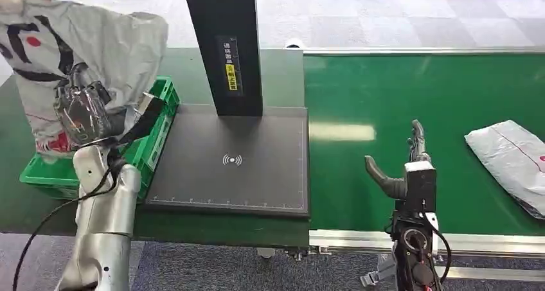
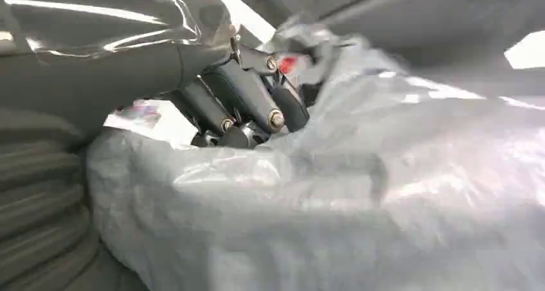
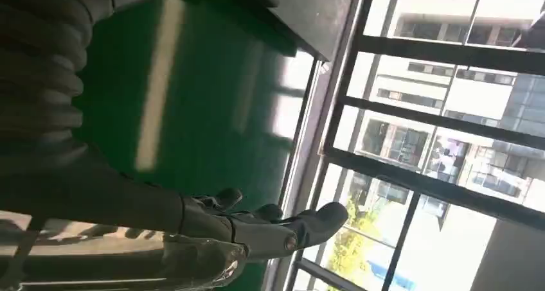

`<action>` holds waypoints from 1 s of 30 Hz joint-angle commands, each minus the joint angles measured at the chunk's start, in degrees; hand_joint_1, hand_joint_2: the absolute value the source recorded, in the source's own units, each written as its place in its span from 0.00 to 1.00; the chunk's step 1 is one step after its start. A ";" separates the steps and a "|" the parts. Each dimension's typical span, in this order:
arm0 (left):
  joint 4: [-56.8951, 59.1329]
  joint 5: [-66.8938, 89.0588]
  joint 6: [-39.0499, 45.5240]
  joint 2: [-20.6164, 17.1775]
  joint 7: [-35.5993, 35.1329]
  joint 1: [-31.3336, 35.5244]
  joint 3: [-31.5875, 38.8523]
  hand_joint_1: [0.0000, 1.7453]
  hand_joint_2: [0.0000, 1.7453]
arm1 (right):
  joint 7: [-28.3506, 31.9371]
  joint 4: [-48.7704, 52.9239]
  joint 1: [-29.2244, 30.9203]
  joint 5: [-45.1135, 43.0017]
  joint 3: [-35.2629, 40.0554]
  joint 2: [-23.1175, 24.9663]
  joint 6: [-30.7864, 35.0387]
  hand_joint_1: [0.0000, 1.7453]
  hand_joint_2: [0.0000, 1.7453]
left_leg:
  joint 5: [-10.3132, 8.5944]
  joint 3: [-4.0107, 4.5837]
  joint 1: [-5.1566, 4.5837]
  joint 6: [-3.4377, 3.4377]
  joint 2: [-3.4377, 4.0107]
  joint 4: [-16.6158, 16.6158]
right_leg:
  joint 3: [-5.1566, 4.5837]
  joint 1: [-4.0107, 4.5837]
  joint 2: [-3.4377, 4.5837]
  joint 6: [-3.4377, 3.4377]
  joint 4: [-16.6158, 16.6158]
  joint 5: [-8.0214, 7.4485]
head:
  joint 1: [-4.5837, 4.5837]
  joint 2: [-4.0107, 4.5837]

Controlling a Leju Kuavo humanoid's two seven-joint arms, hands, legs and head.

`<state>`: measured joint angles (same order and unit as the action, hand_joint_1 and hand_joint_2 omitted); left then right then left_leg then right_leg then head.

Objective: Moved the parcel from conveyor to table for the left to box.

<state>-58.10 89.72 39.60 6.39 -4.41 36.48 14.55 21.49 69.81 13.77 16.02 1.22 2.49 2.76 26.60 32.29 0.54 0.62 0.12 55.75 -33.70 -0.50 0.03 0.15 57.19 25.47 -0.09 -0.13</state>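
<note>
A green conveyor belt (image 1: 398,98) runs right of a dark scan pad (image 1: 238,159) on the table. Nearest, the right hand (image 1: 408,166) hovers over the belt, fingers apart and empty, probably waiting for the next parcel (image 1: 511,159) at far right. Farther left, the left hand (image 1: 83,114) grips a grey parcel (image 1: 83,47) above the green crate (image 1: 151,140), apparently for boxing. The left wrist view shows its fingers (image 2: 247,101) pressed into the wrapping.

A pale grey tiled floor (image 1: 398,18) stretches behind the workstation, grey carpet (image 1: 212,268) lies at its front, and tall dark-framed windows (image 3: 443,111) let in bright daylight, showing buildings and green foliage outside.
</note>
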 commanded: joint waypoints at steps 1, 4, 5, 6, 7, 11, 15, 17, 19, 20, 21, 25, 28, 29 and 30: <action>38.45 0.04 -6.70 -11.03 -13.52 12.43 -8.34 1.00 1.00 | -1.05 -1.20 0.36 1.20 0.84 -0.90 -1.23 0.00 1.00 | -0.05 -0.02 -0.01 0.00 -0.19 -0.04 | 0.13 0.00 -0.15 -0.01 -0.02 0.01 | 0.09 0.00; 40.02 -1.61 -12.64 -11.35 -13.33 13.04 -6.89 1.00 1.00 | -1.32 -0.81 -0.17 1.75 0.53 -0.69 -2.02 0.00 1.00 | -0.01 -0.02 -0.01 0.00 0.00 -0.04 | 0.08 0.00 0.01 0.00 -0.01 0.01 | 0.06 0.00; 40.21 -1.55 -14.29 -11.20 -13.12 13.21 -6.93 1.00 1.00 | -1.32 -0.73 -0.42 1.84 0.34 -0.71 -2.09 0.00 1.00 | 0.00 -0.03 -0.01 0.01 0.01 -0.03 | 0.09 -0.01 0.02 0.00 0.00 0.02 | 0.06 0.00; 40.12 -1.54 -14.34 -11.06 -13.16 13.20 -6.94 1.00 1.00 | -1.31 -0.74 -0.52 1.86 0.28 -0.78 -2.11 0.00 1.00 | 0.02 -0.05 0.01 0.01 0.00 -0.03 | 0.12 0.02 0.01 -0.01 -0.04 0.02 | 0.06 0.00; 40.12 -1.54 -14.34 -11.06 -13.16 13.20 -6.94 1.00 1.00 | -1.31 -0.74 -0.52 1.86 0.28 -0.78 -2.11 0.00 1.00 | 0.01 -0.04 0.01 0.02 0.00 -0.04 | 0.11 0.01 0.01 -0.01 -0.04 0.02 | 0.06 0.00; 40.02 -0.56 -16.75 -10.70 -13.31 13.26 -7.79 1.00 1.00 | -1.24 -0.35 -0.85 2.05 -0.07 -0.73 -2.38 0.00 1.00 | 0.02 0.00 0.02 0.02 -0.02 -0.03 | 0.07 0.02 0.00 -0.02 -0.04 0.01 | 0.04 0.00; 37.48 -0.52 -8.77 -10.52 -12.82 12.50 -7.98 0.00 1.00 | -1.34 1.21 -1.87 2.33 -0.66 -0.38 -3.40 0.00 1.00 | 0.00 0.03 0.01 0.02 -0.06 -0.04 | 0.06 0.01 -0.04 -0.02 -0.04 0.00 | 0.06 0.00; 31.86 -1.04 0.40 -10.70 -10.42 10.82 -8.06 0.00 1.00 | -1.70 1.96 -1.98 2.53 -0.39 -0.13 -3.87 0.00 1.00 | 0.00 0.05 0.02 0.02 -0.07 -0.02 | 0.04 0.03 -0.05 -0.02 -0.03 0.01 | 0.06 0.00; 15.45 -3.68 0.40 -9.58 -3.45 5.03 -4.83 0.00 0.00 | -1.90 1.46 -1.35 2.52 0.54 -0.18 -4.16 0.00 1.00 | 0.03 0.08 0.03 0.02 0.02 0.00 | -0.01 0.04 0.04 -0.02 -0.02 0.00 | 0.06 0.00; 7.80 -4.68 0.40 -8.39 0.67 2.84 -2.59 0.00 0.00 | -1.89 0.86 -0.92 2.53 1.09 -0.21 -4.22 0.00 1.00 | 0.03 0.10 0.01 0.02 0.07 0.00 | -0.05 0.01 0.09 0.00 -0.01 -0.01 | 0.06 0.00; 7.80 -4.68 0.40 -8.39 0.67 2.84 -2.59 0.00 0.00 | -1.89 0.86 -0.92 2.53 1.09 -0.21 -4.22 0.00 1.00 | 0.05 0.07 0.02 0.01 0.10 -0.01 | -0.02 0.03 0.12 0.00 -0.04 -0.01 | 0.06 -0.02; 7.80 -4.68 0.40 -8.39 0.67 2.84 -2.59 0.00 0.00 | -1.89 0.86 -0.92 2.53 1.09 -0.21 -4.22 0.00 1.00 | 0.02 0.12 0.01 0.01 -0.02 0.01 | -0.05 0.02 -0.01 0.00 0.00 0.02 | 0.08 0.00; 7.80 -4.68 0.40 -8.39 0.67 2.84 -2.59 0.00 0.00 | -1.89 0.86 -0.92 2.53 1.09 -0.21 -4.22 0.00 1.00 | 0.02 0.08 0.03 0.01 0.02 -0.03 | 0.01 0.04 0.04 -0.01 -0.04 0.00 | 0.06 0.00; 7.80 -4.68 0.40 -8.39 0.67 2.84 -2.59 0.00 0.00 | -1.89 0.86 -0.92 2.53 1.09 -0.21 -4.22 0.00 1.00 | 0.01 0.14 0.00 0.02 -0.01 0.00 | -0.05 0.01 0.02 -0.01 0.00 0.00 | 0.09 0.00; 7.80 -4.68 0.40 -8.39 0.67 2.84 -2.59 0.00 0.00 | -1.89 0.86 -0.92 2.53 1.09 -0.21 -4.22 0.00 1.00 | 0.01 0.12 0.01 0.02 -0.01 -0.01 | -0.03 0.01 0.02 -0.01 -0.01 0.00 | 0.04 0.00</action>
<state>-46.19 85.13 39.80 -2.88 -3.87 39.90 10.01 19.78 71.60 11.61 18.56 1.33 2.38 -1.20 26.61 32.44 0.54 0.65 0.09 55.75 -33.76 -0.50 0.03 0.14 57.20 25.48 -0.04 -0.13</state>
